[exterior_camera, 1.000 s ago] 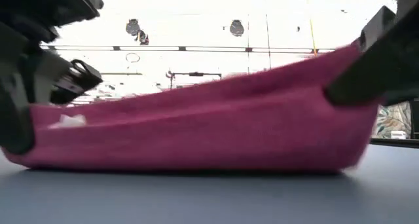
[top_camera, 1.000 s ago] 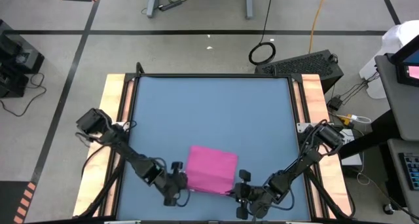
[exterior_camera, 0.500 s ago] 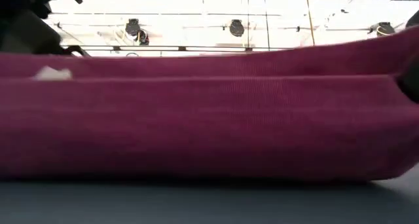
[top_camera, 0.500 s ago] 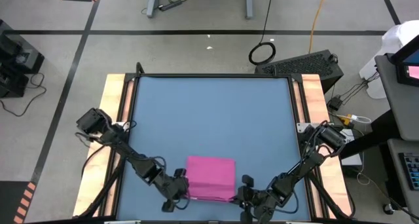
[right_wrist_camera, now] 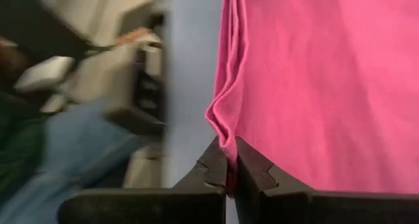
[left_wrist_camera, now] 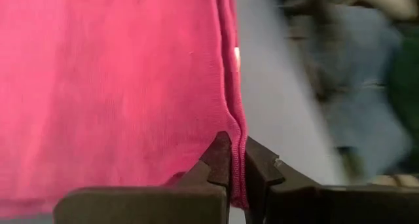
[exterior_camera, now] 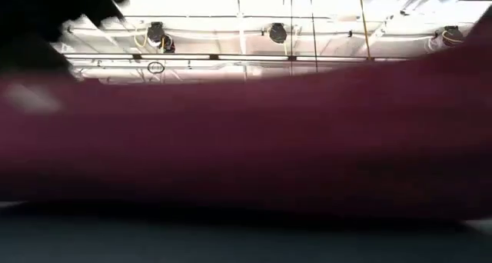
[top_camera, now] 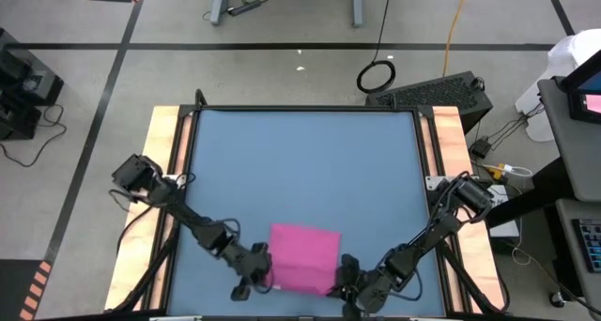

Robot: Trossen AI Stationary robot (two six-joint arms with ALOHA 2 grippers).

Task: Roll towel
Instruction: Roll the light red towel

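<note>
The magenta-pink towel (top_camera: 305,255) lies folded on the blue table (top_camera: 300,161) close to its near edge. In the low view the towel (exterior_camera: 246,140) fills the picture's whole width, its lower edge on the tabletop. My left gripper (top_camera: 263,267) is shut at the towel's near left corner. My right gripper (top_camera: 340,276) is shut at its near right corner. The wrist views show the towel (left_wrist_camera: 111,86) (right_wrist_camera: 327,73) stretching away from each pair of fingers (left_wrist_camera: 237,160) (right_wrist_camera: 230,160). My left gripper pinches the towel's left side hem (left_wrist_camera: 234,129) between its two fingers, near the near corner. It comes slanting down from the table's left side. One layer or several, I cannot tell. The cloth beyond the fingers lies spread toward the far side. My right gripper pinches the towel's right side edge (right_wrist_camera: 226,129) between its two fingers, near the near corner, where the cloth bunches into a small fold. It comes slanting down from the table's right side. The rest of the towel lies spread beyond the fingers.
Wooden rails (top_camera: 169,171) (top_camera: 449,161) run along the table's left and right sides. Bare blue surface stretches from the towel to the far edge. A black case (top_camera: 432,94) and a cable coil (top_camera: 376,75) sit on the floor beyond the table.
Both grippers have turned at the wrist while keeping their hold and moving a little toward the table's near edge. The towel's far edge has drawn toward the table's near edge, and in the low view the cloth has come closer and now spans the whole picture.
</note>
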